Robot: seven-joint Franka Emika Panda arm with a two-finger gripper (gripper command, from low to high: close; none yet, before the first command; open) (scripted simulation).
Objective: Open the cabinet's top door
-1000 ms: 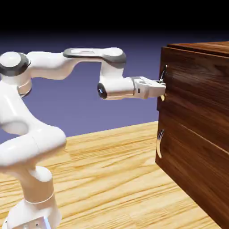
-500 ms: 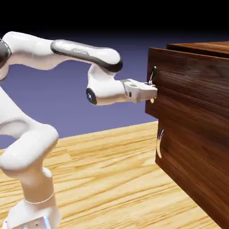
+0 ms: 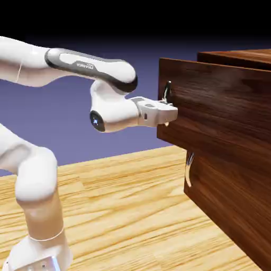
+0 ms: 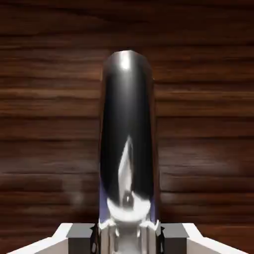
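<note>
The dark wood-grain cabinet (image 3: 233,174) fills the exterior view's right side. Its top door (image 3: 211,108) stands pulled out to the left, well proud of the lower panel. My gripper (image 3: 168,112) is shut on the top door's curved silver handle (image 3: 166,91). In the hand view the handle (image 4: 128,144) rises large and shiny between my grey fingertips (image 4: 82,240), with the door's wood (image 4: 49,99) close behind it. The white arm reaches in level from the left.
The lower panel (image 3: 227,206) stays flush with its own silver handle (image 3: 188,168) below the pulled-out front. The wooden table (image 3: 132,211) spreads under the arm, whose base (image 3: 39,254) stands at the lower left.
The gripper has drawn back to the left with the handle in it, and the top door has come out steadily from the cabinet's front. The elbow has swung back to the left, out of the exterior view.
</note>
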